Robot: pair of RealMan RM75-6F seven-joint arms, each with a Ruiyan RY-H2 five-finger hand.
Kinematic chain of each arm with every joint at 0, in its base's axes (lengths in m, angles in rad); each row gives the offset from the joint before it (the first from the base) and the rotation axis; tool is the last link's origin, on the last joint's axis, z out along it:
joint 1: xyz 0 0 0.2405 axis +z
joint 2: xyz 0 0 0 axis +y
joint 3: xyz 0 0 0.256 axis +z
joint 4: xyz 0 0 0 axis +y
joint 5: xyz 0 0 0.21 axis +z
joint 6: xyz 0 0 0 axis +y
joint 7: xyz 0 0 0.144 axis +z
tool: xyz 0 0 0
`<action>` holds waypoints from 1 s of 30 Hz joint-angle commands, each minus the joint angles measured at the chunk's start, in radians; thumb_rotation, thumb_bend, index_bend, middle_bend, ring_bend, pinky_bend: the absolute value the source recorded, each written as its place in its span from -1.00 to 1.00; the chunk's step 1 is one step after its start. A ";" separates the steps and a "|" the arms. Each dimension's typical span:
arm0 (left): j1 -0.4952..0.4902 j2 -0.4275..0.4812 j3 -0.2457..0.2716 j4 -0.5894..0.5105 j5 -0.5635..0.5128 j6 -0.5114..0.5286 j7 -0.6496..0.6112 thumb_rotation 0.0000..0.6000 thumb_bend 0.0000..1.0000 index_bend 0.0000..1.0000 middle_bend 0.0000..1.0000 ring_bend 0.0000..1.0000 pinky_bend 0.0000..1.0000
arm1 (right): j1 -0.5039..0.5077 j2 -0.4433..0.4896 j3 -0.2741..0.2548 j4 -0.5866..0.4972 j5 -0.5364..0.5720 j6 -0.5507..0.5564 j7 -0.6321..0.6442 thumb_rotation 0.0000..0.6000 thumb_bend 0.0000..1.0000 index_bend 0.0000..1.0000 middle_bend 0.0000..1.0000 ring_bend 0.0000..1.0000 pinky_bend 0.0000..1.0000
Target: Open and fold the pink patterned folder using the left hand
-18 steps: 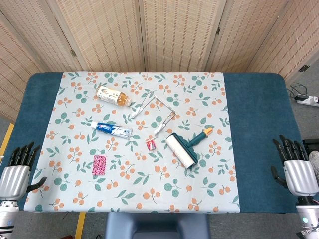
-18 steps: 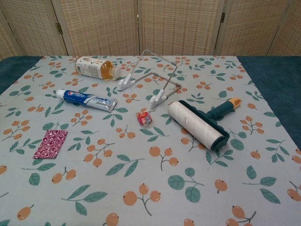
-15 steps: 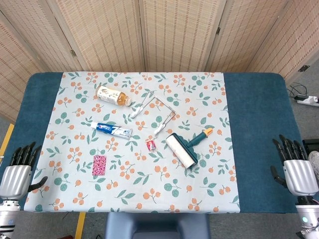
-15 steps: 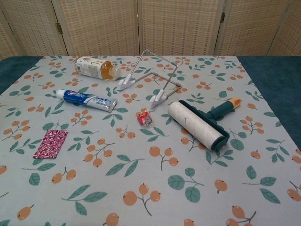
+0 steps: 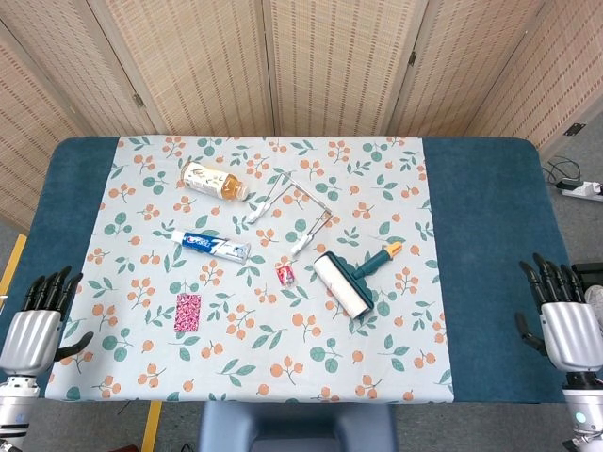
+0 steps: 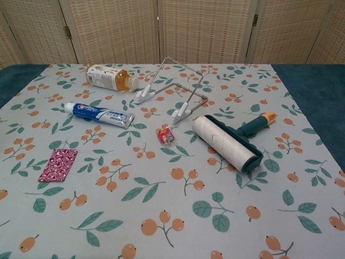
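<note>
1. Fingers of the left hand [image 5: 33,331] stand apart and empty at the table's near left edge; the right hand [image 5: 565,323] likewise, far right.
2. Risk, as a judgement: the folder [image 5: 188,311] lies flat, thin and closed on the cloth [image 5: 396,339], well apart from the left hand, so rigid fingertips may slide it or bunch the fabric instead of lifting its cover.
3. Toothpaste [image 5: 210,246] lies nearby, a soft tube a sweeping reach could knock.

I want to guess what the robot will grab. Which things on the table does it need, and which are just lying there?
Needed:
pink folder, lying closed and flat
left hand, open, at the table's edge

Just lying there:
toothpaste
bottle
wire stand
lint roller
small red packet
right hand, open
</note>
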 commanded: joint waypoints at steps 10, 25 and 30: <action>-0.112 0.028 -0.003 0.010 0.059 -0.125 -0.080 1.00 0.02 -0.66 -0.99 -1.00 -1.00 | -0.003 0.012 0.006 -0.006 -0.010 0.018 0.004 1.00 -0.08 -1.00 -1.00 -1.00 -1.00; -0.294 -0.029 0.036 0.080 0.143 -0.346 -0.231 -0.01 0.75 -0.51 -0.99 -1.00 -1.00 | 0.000 0.008 0.007 -0.003 -0.004 0.008 0.010 1.00 -0.09 -1.00 -1.00 -1.00 -1.00; -0.327 -0.065 0.054 0.111 0.135 -0.404 -0.229 -0.07 0.76 -0.51 -0.99 -1.00 -1.00 | 0.000 0.008 0.006 -0.004 0.000 0.002 0.010 1.00 -0.08 -1.00 -1.00 -1.00 -1.00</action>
